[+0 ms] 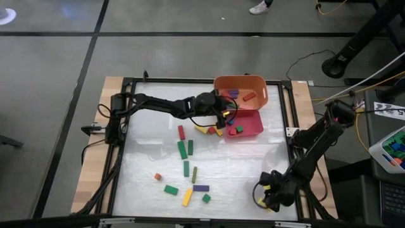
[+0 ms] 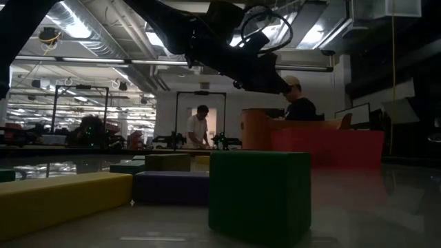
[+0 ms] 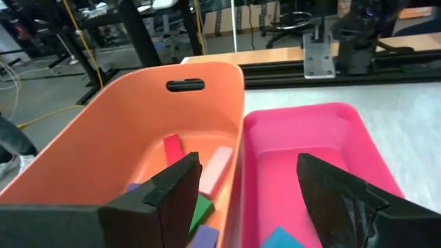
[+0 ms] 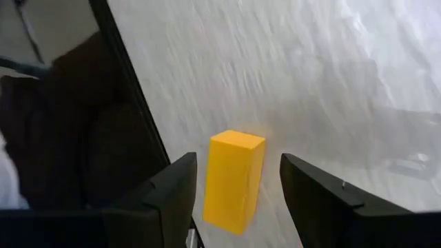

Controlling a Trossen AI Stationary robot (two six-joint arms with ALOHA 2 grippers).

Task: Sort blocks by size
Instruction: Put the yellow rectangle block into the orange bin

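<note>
At the far right of the worktop (image 1: pixel 253 171), the left claw (image 1: pixel 223 118) hangs over the seam between the orange plastic bin (image 1: pixel 261 85) and the pink-red plastic tray (image 1: pixel 256 120). Fingers stand wide apart, nothing between them. Through the left wrist view: bin (image 3: pixel 117 145) holds a red bar (image 3: pixel 172 148), a pink bar (image 3: pixel 218 169), green and purple pieces; tray (image 3: pixel 310 138) shows a blue piece at its near end.

Right claw (image 1: pixel 269 197) sits low at the near right corner of the worktop. Fingers apart, straddling a yellow wooden block (image 4: pixel 234 179) that stands on the surface; no contact visible on either side.

Loose wooden blocks lie mid-worktop: green bars (image 1: pixel 182 150), a red bar (image 1: pixel 181 132), a purple bar (image 1: pixel 201 188), a yellow bar (image 1: pixel 187 197), a small orange cube (image 1: pixel 157 177), a green cube near the front.

Step in hand, by my reading: left arm between a drop and the next pick; right arm poised to grip. Next move calls for closing squarely on the yellow block, then carrying it to the container matching its size.

Writing: none legible on bin, tray or blocks.
</note>
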